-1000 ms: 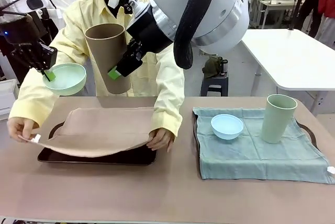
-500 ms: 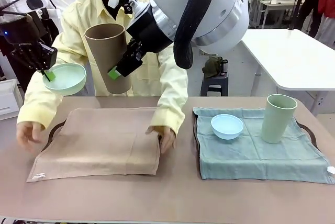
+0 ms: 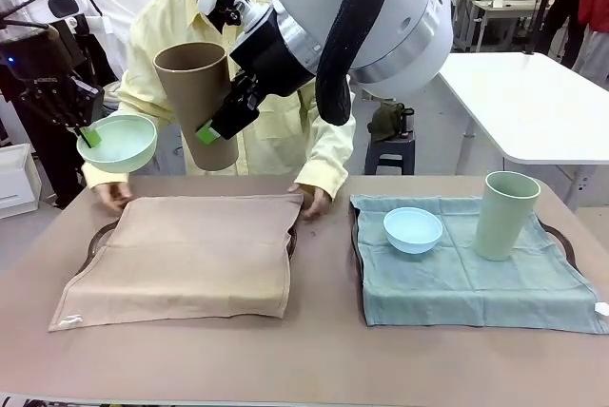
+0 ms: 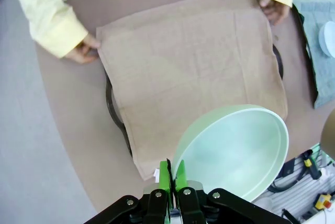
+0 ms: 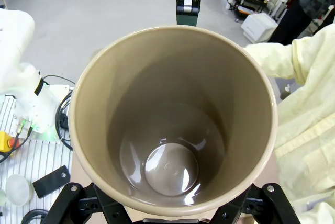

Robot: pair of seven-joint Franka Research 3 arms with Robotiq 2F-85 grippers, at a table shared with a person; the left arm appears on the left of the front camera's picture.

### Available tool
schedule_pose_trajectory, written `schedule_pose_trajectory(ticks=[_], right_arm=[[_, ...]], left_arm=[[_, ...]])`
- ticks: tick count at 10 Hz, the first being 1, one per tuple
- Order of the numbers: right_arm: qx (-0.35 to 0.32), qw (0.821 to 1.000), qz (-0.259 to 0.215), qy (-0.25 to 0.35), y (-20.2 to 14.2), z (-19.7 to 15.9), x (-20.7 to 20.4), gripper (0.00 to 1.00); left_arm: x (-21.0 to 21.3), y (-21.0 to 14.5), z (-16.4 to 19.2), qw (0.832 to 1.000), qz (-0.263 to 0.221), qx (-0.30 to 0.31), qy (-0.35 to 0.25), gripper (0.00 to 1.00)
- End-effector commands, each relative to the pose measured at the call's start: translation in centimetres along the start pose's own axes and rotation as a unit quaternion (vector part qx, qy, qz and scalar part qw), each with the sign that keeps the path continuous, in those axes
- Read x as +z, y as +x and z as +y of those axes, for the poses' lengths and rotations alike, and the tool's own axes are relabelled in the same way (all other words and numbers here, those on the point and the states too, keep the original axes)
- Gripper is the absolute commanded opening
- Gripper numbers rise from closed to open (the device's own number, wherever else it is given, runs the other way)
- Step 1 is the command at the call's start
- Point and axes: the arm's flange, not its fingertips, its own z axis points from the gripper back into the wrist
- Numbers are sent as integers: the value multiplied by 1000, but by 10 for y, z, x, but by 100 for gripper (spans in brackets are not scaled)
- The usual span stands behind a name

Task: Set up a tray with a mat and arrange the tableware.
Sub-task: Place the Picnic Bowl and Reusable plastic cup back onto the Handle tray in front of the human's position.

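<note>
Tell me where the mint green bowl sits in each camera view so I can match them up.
Front view: mint green bowl at upper left, held above the table by the left pincer, shut on its rim.
Left wrist view: it takes up the lower right, rim pinched at the bottom edge.
Right wrist view: not in it.
Shared landmark: the brown mat below the bowl, the person's hands at its far corners.

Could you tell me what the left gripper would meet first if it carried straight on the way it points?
Probably the brown mat below; the left gripper holds the mint green bowl, though depth is unclear.
</note>
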Motion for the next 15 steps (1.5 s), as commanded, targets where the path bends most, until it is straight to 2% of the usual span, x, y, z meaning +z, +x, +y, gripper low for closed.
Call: schedule_pose_trajectory(ticks=[1, 4, 5, 6, 9, 12, 13, 15], right_arm=[[6, 1000, -1, -7, 0, 0, -1, 0], [6, 1000, -1, -7, 0, 0, -1, 0], [0, 1000, 0, 0, 0, 0, 0, 82], [-6, 1000, -2, 13, -15, -10, -9, 82], [-7, 999, -24, 22, -43, -23, -31, 82], [9, 1000, -25, 11, -50, -30, -41, 82], [-10, 1000, -12, 25, -49, -28, -38, 82], [-4, 1000, -11, 24, -50, -29, -40, 82]], left_arm=[[0, 1, 1, 1000, -2, -10, -1, 0], [0, 1, 1, 1000, -2, -10, -1, 0], [0, 1, 1, 1000, -2, -10, -1, 0], [0, 0, 0, 1000, 0, 0, 0, 4], [-40, 7, 12, 1000, 12, 14, -17, 4], [-54, 13, 11, 999, 11, 45, 1, 4], [-51, 11, 16, 1000, 22, 18, -5, 4], [-56, 13, 16, 999, 21, 25, -5, 4]])
